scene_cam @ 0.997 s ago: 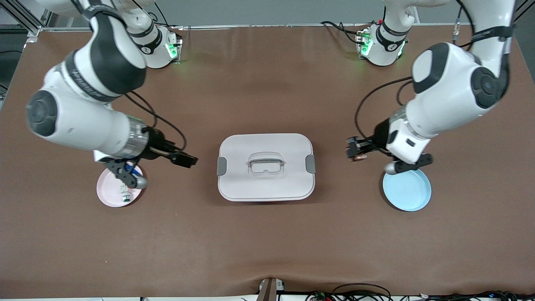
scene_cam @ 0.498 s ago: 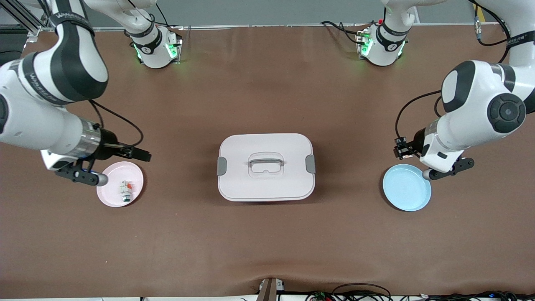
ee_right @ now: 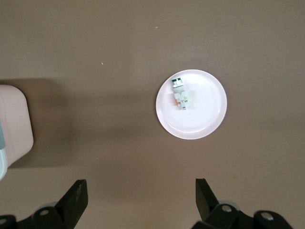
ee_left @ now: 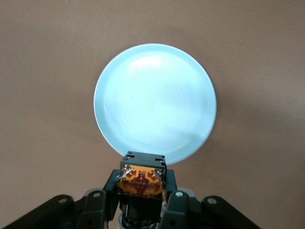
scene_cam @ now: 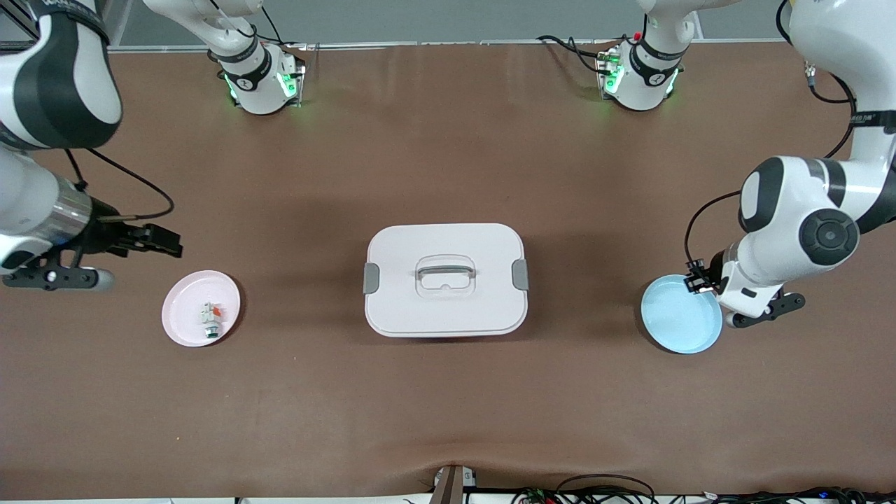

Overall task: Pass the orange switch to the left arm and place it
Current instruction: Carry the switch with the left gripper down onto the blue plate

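Note:
The orange switch [ee_left: 142,177], black with an orange face, is clamped between the fingers of my left gripper [ee_left: 142,185], which is shut on it. That gripper [scene_cam: 697,277] hangs over the rim of the blue plate [scene_cam: 681,318] at the left arm's end of the table. In the left wrist view the blue plate [ee_left: 155,102] lies bare below the switch. My right gripper [scene_cam: 166,242] is open with nothing between its fingers, over the bare table beside the pink plate [scene_cam: 183,318]. The white box [scene_cam: 445,278] stands shut in the middle, between the two plates.
On the pink plate [ee_right: 205,114] lies a white part with a red tab and a green end [ee_right: 179,93]. A corner of the box [ee_right: 14,124] shows in the right wrist view. Cables run along the table edge nearest the front camera.
Both arms have drawn back from the box toward their own ends of the table. The left gripper carried the switch to over the blue plate's rim. The right gripper moved off the pink plate.

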Motion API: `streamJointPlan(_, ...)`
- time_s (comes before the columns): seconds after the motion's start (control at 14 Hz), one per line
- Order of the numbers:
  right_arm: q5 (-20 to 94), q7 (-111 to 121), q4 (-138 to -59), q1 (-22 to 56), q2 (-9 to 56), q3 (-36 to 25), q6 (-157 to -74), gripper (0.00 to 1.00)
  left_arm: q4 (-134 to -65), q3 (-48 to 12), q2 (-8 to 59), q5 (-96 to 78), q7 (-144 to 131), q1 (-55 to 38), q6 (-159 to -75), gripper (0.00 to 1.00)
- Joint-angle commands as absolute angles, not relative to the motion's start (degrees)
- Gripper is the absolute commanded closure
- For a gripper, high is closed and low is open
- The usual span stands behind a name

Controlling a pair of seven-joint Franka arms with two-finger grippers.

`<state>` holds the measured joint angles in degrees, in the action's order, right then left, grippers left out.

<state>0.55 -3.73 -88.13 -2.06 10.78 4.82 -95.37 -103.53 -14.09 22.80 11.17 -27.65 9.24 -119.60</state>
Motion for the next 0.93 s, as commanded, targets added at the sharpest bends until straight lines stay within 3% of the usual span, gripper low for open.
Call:
streamJointPlan(0.0, -0.9, -2.4, -91.0, -3.6, 5.6, 5.9, -93.8, 0.0, -104.6, -14.7, 25.1, 14.5, -27.2, 11.5, -125.9, 1.0)
streamJointPlan(0.28, -0.3, -3.4, -90.6, -3.8, 1.9, 6.1, -90.7, 0.0, -104.6, -14.7, 30.8, 14.6, -27.1, 12.5, -134.6, 1.0)
streamJointPlan(0.85, -0.1, -3.2, -90.4, -4.9, -1.1, 5.9, -89.1, 0.0, -104.2, -14.5, 37.5, 14.6, -25.8, 13.9, -142.1, 1.0)
